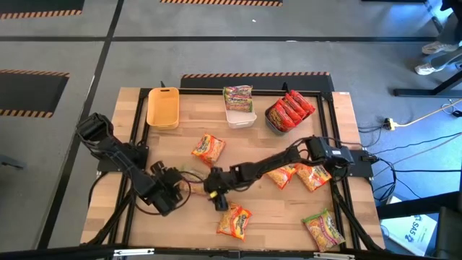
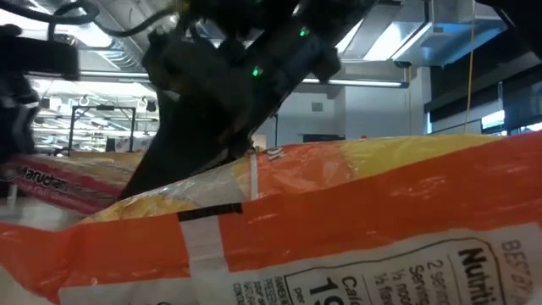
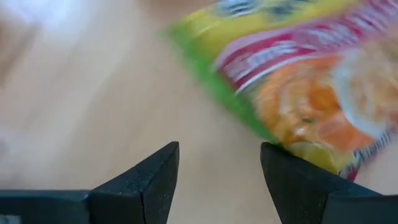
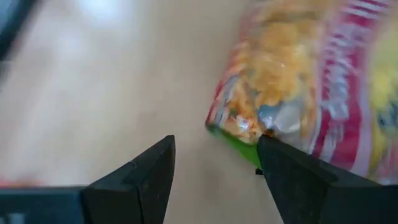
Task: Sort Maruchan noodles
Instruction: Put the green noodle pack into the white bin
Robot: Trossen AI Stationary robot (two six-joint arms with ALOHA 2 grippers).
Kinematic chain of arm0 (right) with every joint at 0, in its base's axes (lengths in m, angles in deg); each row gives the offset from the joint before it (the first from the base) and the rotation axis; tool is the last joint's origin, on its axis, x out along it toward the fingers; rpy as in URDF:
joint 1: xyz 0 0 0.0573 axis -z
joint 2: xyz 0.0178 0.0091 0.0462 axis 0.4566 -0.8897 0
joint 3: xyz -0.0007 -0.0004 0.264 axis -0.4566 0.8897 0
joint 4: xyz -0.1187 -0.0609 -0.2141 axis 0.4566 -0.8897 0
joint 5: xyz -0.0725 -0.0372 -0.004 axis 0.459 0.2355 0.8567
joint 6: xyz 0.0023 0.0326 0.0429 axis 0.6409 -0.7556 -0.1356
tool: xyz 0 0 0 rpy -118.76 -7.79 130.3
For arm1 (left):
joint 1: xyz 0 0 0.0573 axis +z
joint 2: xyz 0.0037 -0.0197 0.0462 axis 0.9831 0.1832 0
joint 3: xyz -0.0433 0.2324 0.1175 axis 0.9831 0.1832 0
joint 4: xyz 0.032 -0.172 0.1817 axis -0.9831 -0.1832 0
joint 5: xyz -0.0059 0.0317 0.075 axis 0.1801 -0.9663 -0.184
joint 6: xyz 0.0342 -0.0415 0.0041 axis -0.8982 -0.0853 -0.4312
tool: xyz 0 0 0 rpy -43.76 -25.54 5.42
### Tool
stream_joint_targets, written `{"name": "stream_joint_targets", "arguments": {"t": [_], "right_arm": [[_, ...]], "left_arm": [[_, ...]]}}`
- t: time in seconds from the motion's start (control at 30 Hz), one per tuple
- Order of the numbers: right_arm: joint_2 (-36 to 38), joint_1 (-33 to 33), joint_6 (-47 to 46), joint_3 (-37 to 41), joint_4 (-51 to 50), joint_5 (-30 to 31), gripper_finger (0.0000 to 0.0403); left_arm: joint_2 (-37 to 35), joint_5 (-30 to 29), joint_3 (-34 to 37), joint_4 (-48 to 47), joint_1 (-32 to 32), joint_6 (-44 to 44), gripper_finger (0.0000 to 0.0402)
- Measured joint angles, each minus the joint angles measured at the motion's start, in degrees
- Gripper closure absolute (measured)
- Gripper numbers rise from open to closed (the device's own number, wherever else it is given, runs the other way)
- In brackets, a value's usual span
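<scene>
Several Maruchan packets lie flat and loose on the wooden table: one orange-yellow, two right of centre, one green-pink between my grippers, one orange-yellow at the near middle and one at the near right. My right gripper is open, low over the table just right of the green-pink packet; that packet's green corner lies by one fingertip. My left gripper is open at the table's near left, and a green-edged packet lies ahead of its fingers.
Three bins stand along the far edge: a yellow one, a white one with green-pink packets, and a dark grey one with red packets. In the low view an orange-yellow packet fills the foreground. Both arms nearly meet at mid-table.
</scene>
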Motion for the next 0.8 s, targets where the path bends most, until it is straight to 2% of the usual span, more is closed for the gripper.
{"name": "stream_joint_targets", "arguments": {"t": [0.13,0.37,0.5,0.67,0.8], "right_arm": [[1.3,-2.5,-2.4,-0.1,-2.3,3.1,0.0171],[7.4,-5.4,-4.1,-0.3,-9.3,12.3,0.0171],[11.5,-6.6,-4.7,-0.4,-14.6,15.9,0.0171],[14.4,-6.3,-6.2,-0.4,-16.0,14.2,0.0171],[14.6,-4.8,-7.1,-0.4,-16.3,10.0,0.0171]], "left_arm": [[0.0,-3.3,-0.2,2.1,0.6,0.3,0.0179],[-0.1,-1.6,-0.3,2.8,0.4,-1.2,0.0179],[-1.2,-2.6,-1.8,1.5,-1.5,-1.8,0.0179],[-2.5,-3.4,-2.9,1.6,-4.7,-2.4,0.0179],[-2.6,-8.5,-2.9,5.6,-7.5,-1.6,0.0179]]}}
